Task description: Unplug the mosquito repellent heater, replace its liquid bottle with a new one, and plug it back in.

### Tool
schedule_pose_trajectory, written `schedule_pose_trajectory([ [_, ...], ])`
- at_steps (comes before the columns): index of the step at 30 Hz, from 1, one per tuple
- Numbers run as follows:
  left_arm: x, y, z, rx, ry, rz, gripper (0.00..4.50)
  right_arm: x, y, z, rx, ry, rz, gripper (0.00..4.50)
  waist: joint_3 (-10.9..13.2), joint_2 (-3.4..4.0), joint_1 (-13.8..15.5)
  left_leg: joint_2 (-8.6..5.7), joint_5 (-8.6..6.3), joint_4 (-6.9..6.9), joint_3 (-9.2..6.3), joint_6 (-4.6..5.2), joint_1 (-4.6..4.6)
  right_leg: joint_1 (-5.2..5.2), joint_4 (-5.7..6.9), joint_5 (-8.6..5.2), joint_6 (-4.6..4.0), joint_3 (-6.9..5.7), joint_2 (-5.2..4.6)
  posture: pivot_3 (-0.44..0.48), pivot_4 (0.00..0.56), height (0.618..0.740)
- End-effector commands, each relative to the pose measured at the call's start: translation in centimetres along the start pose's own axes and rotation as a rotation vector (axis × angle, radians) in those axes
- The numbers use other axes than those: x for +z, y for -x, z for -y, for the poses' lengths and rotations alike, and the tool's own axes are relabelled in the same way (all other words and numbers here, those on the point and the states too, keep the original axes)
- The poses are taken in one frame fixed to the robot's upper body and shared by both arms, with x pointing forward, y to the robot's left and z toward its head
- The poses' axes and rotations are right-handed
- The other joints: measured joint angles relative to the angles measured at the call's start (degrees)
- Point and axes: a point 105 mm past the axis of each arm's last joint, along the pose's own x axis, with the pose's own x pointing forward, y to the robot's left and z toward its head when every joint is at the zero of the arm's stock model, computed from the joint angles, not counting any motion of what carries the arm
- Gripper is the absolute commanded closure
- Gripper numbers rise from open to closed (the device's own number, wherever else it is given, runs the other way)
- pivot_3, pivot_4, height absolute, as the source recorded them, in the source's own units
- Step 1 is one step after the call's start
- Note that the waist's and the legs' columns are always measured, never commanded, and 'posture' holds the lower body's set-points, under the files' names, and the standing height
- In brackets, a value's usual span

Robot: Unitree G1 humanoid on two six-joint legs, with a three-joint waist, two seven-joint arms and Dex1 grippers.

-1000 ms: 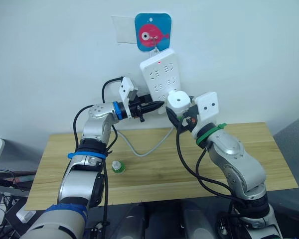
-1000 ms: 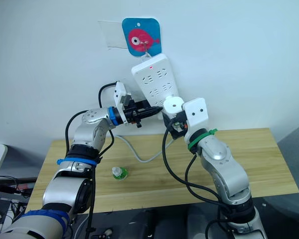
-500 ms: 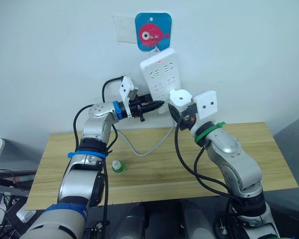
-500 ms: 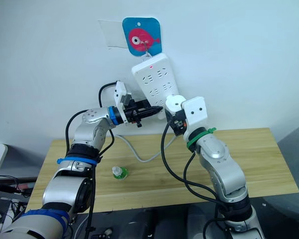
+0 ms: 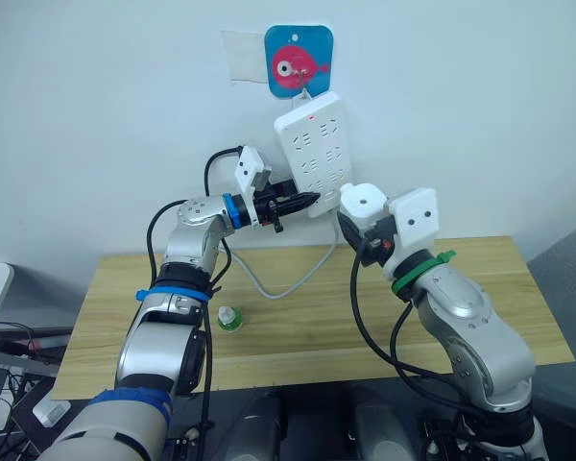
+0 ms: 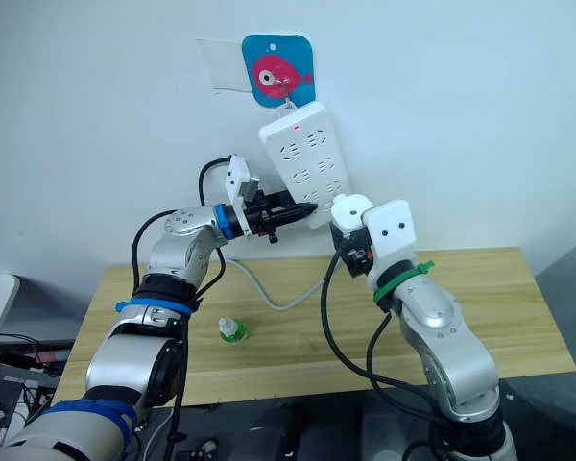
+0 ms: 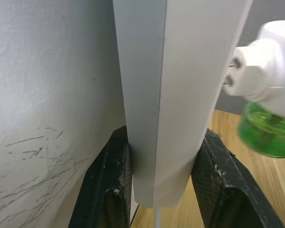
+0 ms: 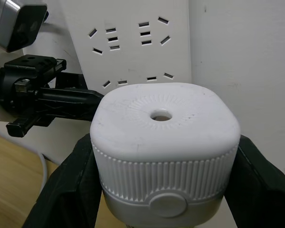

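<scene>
My right gripper (image 8: 164,183) is shut on the mosquito repellent heater (image 8: 164,126), a white rounded unit with a round vent on top. The heater (image 5: 363,201) hangs above the table, just right of the power strip's lower end and apart from it. In the left wrist view its two prongs are bare and a green liquid bottle (image 7: 268,134) is fitted under it. The white power strip (image 5: 314,149) hangs tilted on the wall. My left gripper (image 5: 305,201) is shut on the strip's lower end (image 7: 159,142). Another small green bottle (image 5: 228,320) with a white top lies on the table.
The wooden table (image 5: 480,264) stands against the white wall. The strip's white cable (image 5: 290,285) loops down onto it. A blue sticker with a pink fish (image 5: 299,60) is on the wall above the strip.
My right gripper has carried the heater a little to the right, away from the strip's lower end. The left gripper still holds the strip.
</scene>
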Motion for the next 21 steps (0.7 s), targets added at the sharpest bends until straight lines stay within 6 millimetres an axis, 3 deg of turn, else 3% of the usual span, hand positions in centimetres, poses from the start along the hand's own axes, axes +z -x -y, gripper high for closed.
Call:
schedule_pose_trajectory([
  [1,1.1,0.7,-1.5,0.108,-0.033,0.021,3.20,1.7,1.1,0.2,-0.031,-0.004,0.059,1.54,0.0,0.00,0.0,-0.01,0.00,-0.02,0.00,0.00,0.00,0.00,-0.01,0.01,-0.01,0.00,0.00,-0.183,0.232,0.740],
  [4,1.0,0.8,-1.6,0.113,-0.032,0.017,3.20,1.8,1.4,0.8,-0.052,-0.027,0.056,1.54,0.0,-0.02,0.0,-0.03,0.00,-0.01,0.02,0.00,0.00,0.00,-0.02,0.19,-0.27,0.02,-0.01,-0.193,0.255,0.740],
  [8,0.9,1.3,-1.7,0.109,-0.004,0.025,3.20,1.9,1.7,2.3,-0.049,-0.069,0.062,1.54,0.0,-0.01,0.0,-0.02,0.00,-0.01,0.05,0.01,0.00,-0.01,-0.02,0.19,-0.26,0.02,0.00,-0.189,0.241,0.740],
  [9,0.9,1.4,-1.7,0.106,-0.001,0.026,2.48,1.8,1.8,2.6,-0.050,-0.096,0.061,1.54,0.0,-0.01,-0.1,-0.02,0.00,-0.01,0.05,0.01,0.00,-0.01,-0.02,0.19,-0.26,0.02,0.00,-0.186,0.243,0.740],
  [17,-0.7,4.9,-0.6,0.131,0.021,-0.022,0.08,-0.5,2.2,4.2,-0.064,-0.473,-0.002,1.54,0.0,0.06,-1.5,0.12,-0.01,-0.24,0.13,0.02,0.01,-0.18,0.07,0.26,-0.38,0.09,0.02,-0.169,0.261,0.740],
  [21,-1.4,7.6,1.4,0.140,0.012,-0.064,0.04,-1.7,2.2,5.0,-0.105,-0.723,-0.017,1.54,0.0,0.07,-1.9,0.18,0.00,-0.65,0.36,0.01,0.02,-0.48,0.06,0.28,-0.44,0.40,0.05,-0.161,0.259,0.740],
])
